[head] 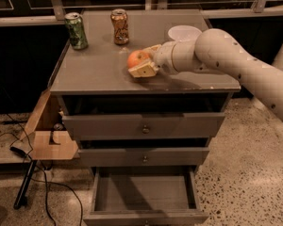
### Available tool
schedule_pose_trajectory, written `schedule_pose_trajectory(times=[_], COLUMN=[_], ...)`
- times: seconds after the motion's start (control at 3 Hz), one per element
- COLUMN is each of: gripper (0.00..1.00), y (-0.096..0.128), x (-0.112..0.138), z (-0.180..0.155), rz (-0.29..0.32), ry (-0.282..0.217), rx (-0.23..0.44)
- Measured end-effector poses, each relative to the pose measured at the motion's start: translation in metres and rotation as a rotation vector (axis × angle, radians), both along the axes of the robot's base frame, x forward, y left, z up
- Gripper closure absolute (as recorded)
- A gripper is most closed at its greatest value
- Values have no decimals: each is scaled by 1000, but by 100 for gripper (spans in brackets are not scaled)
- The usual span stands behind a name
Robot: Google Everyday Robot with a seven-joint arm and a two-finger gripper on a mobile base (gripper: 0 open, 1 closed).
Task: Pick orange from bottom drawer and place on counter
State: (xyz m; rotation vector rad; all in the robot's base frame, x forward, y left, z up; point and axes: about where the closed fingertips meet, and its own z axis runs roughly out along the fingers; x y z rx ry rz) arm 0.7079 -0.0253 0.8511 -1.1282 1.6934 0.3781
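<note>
Orange (138, 59) clamped between the two tan fingers (142, 71) of the robot's gripper (142, 60), near the middle of the counter (92, 72). Whether the fruit rests on the grey surface or hangs just above it cannot be told. One finger lies along the near side of the fruit, low against the worktop, and the other sits on its far side. The white arm (226, 55) reaches in from the right edge, crossing the worktop's right half. Behind the arm, towards the back right corner, stands a white bowl (184, 33). A green can (76, 30) stands upright near the back left corner. A brown can (119, 26) stands near it, along the back edge. Both cans are well apart from the fruit. Below, the bottom drawer (146, 217) is pulled well out, its grey floor showing. The middle drawer (144, 157) and top drawer (144, 125) stand slightly out from the cabinet. An open cardboard box (49, 142) sits beside the cabinet's left side.
</note>
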Motion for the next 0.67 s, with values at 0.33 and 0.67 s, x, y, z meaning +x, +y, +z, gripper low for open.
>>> schedule_pose_trajectory(times=[0.33,0.67], gripper=[83,59], y=[0,0], x=[0,0], z=[0,0], rz=[0,0], ry=[0,0], rx=[0,0])
